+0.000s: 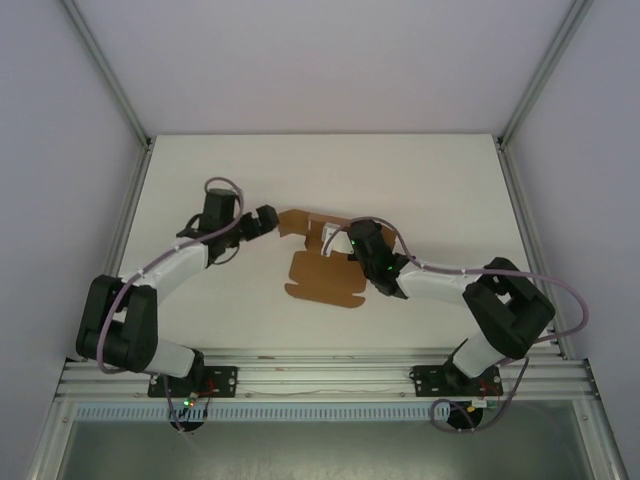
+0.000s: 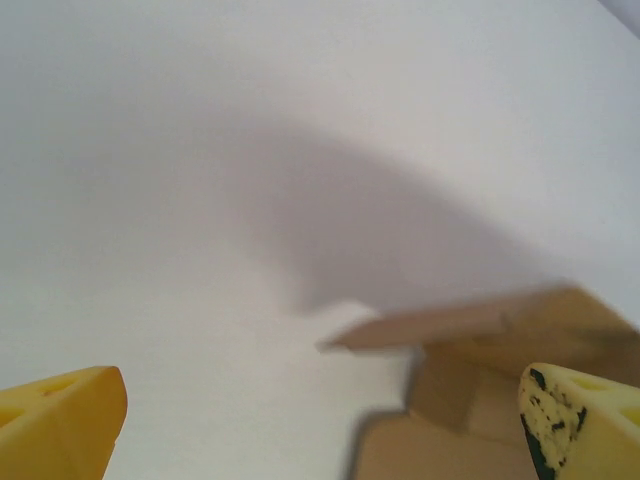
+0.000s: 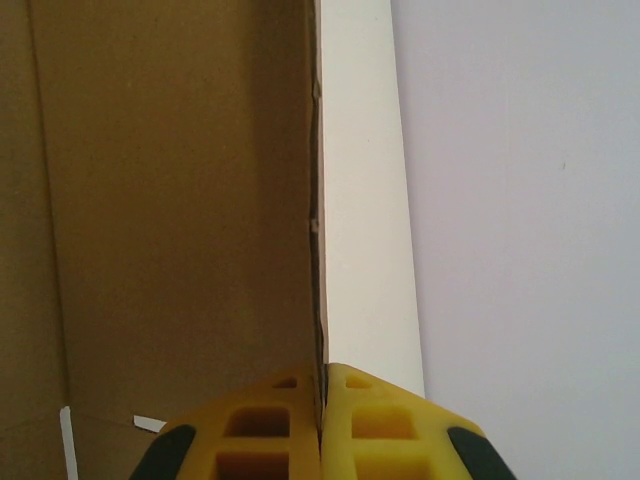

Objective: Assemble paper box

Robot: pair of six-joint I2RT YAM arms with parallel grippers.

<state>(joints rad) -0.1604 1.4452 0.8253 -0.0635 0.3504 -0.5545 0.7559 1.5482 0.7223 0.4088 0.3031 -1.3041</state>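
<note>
The table (image 1: pixel 200 180) is plain white and matte. On it lies the box (image 1: pixel 322 282), a brown die-cut cardboard sheet that is not yet folded up. Most of the box rests flat on the surface, and its near edge is one long flap with rounded ends. Its far part is lifted off the table, with a flap standing up at the far left. The white surface runs on to the table's edges left of the box, right of it and beyond it. On the near side of the box a metal rail (image 1: pixel 320 372) runs along the table's edge. A soft shadow falls on the table beside the raised flap.
</note>
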